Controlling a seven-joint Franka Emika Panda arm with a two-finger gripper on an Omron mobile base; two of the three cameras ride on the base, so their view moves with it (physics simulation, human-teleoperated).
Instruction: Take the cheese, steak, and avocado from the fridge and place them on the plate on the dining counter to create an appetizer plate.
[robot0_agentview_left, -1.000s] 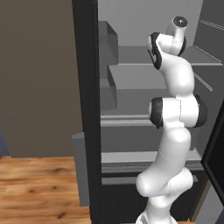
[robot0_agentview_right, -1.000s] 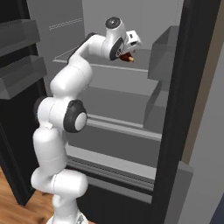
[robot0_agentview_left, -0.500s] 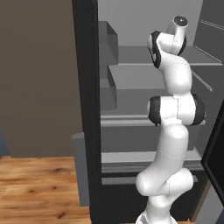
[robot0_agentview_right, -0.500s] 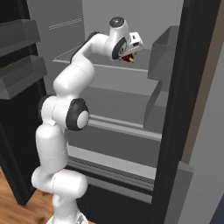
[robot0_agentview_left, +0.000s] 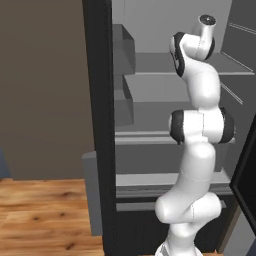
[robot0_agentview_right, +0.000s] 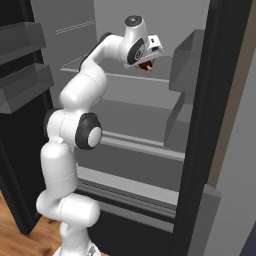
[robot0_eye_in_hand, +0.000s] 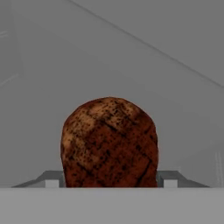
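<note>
The steak (robot0_eye_in_hand: 109, 140), a dark reddish-brown lump, rests on an upper shelf (robot0_agentview_right: 125, 82) of the open fridge (robot0_agentview_right: 200, 150). In the right base view it shows as a small red-brown spot (robot0_agentview_right: 146, 66) just under the hand. My gripper (robot0_eye_in_hand: 110, 181) straddles it, and the pale fingertips (robot0_eye_in_hand: 52, 180) stand close beside its left and right flanks. The arm reaches up and into the fridge from the base. The cheese, avocado, plate and dining counter are out of view.
Grey door bins (robot0_agentview_right: 187, 60) hang to the right of the hand. Lower shelves (robot0_agentview_left: 150, 137) and drawers (robot0_agentview_left: 150, 180) lie below the arm. The black fridge frame (robot0_agentview_left: 100, 125) stands at the left, with wooden floor (robot0_agentview_left: 45, 215) beside it.
The jaws have drawn in toward the steak's sides. The arm and base have stayed almost still.
</note>
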